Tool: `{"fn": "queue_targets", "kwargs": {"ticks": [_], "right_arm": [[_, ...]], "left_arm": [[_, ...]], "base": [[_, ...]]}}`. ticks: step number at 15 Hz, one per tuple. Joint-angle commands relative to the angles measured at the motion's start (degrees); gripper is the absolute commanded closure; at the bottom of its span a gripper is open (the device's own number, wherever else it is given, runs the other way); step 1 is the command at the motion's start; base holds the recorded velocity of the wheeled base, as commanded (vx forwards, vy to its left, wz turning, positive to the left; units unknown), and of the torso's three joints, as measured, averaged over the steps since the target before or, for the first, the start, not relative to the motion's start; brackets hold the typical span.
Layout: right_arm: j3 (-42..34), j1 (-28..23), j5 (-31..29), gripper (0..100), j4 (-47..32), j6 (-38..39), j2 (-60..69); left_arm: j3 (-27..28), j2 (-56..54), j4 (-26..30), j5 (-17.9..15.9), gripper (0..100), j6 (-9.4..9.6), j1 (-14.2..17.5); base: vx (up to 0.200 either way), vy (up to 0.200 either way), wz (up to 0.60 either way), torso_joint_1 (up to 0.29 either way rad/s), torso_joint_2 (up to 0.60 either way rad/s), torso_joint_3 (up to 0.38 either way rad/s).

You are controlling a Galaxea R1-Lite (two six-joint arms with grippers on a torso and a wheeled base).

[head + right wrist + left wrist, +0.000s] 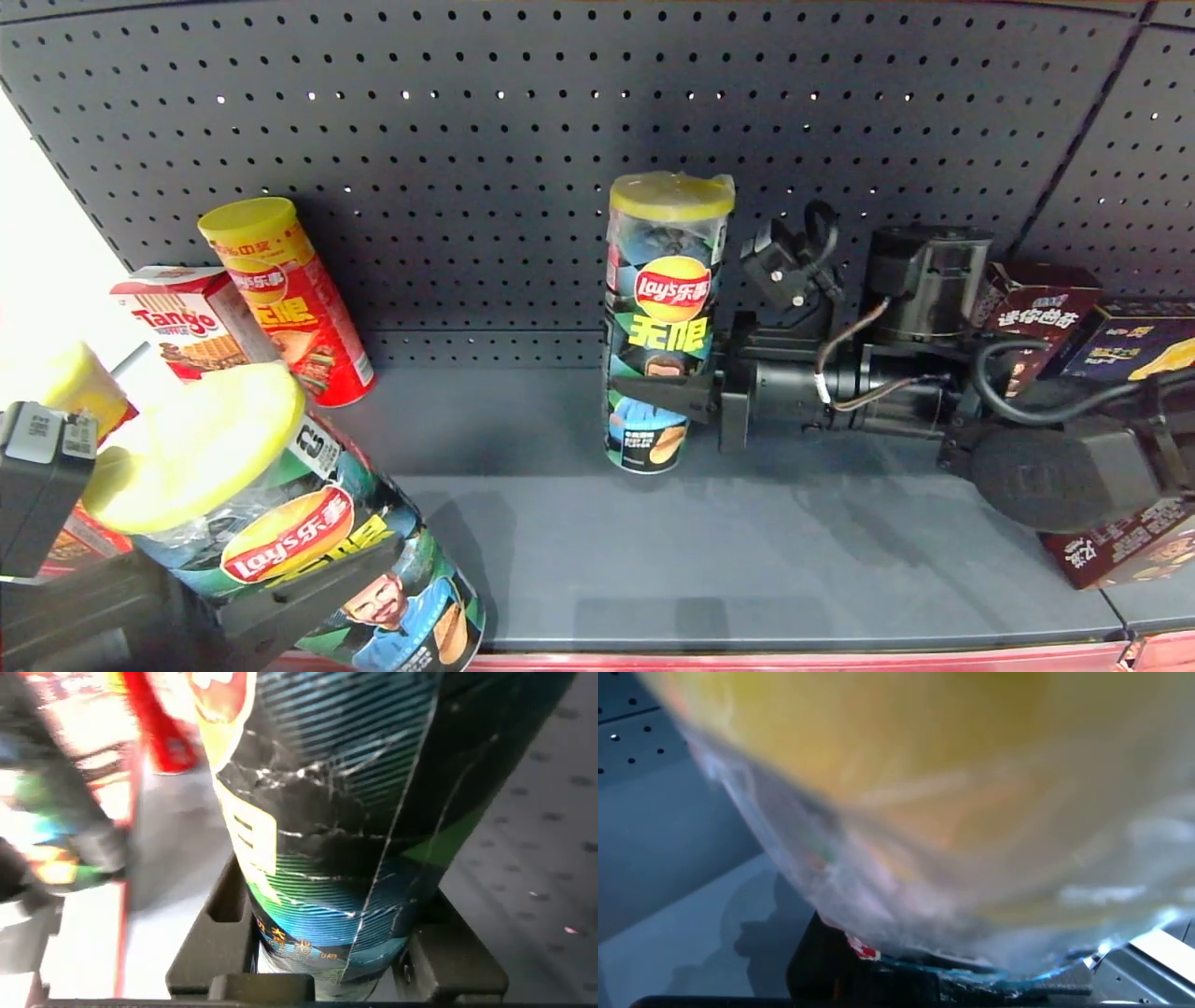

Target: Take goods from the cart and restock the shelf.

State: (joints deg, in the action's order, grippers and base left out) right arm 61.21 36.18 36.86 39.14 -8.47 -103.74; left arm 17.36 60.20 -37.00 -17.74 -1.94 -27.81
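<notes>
A chips can (667,308) with a yellow lid and dark blue-green label is held upright mid-shelf, close to the pegboard. My right gripper (668,390) is shut on its lower half from the right; in the right wrist view the black fingers (217,938) flank the can (327,831). I cannot tell whether its base touches the shelf (747,551). At the lower left my left gripper (285,583) is shut on a second, matching chips can (280,523), tilted with its lid toward me. That can's yellow lid and plastic wrap (952,793) sit very close in the left wrist view.
A red chips can (289,299) and a wafer box (187,317) stand at the shelf's left. Dark chocolate boxes (1036,313) line the right side, one (1120,551) near the front edge. Open shelf floor lies between the two cans and in front of the right arm.
</notes>
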Motion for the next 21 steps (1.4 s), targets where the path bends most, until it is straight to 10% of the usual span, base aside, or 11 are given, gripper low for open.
{"fn": "queue_targets", "kwargs": {"ticks": [1,9,21], "right_arm": [[-7.86,3.46,-2.24,100,2.52,0.12,6.53],[-24.82,4.25,-4.61,100,13.85,-0.14,7.94],[-24.82,3.90,-4.70,100,17.98,-0.32,1.96]], "left_arm": [[-0.04,0.01,0.00,-0.02,100,-0.08,-0.05],[0.13,0.01,0.08,0.16,100,-0.08,-0.05],[-0.40,-0.52,0.08,0.25,100,-0.08,-0.05]], "base": [[0.000,0.000,0.00,0.000,0.00,0.000],[0.000,0.000,0.00,0.000,0.00,0.000],[0.000,0.000,0.00,0.000,0.00,0.000]]}}
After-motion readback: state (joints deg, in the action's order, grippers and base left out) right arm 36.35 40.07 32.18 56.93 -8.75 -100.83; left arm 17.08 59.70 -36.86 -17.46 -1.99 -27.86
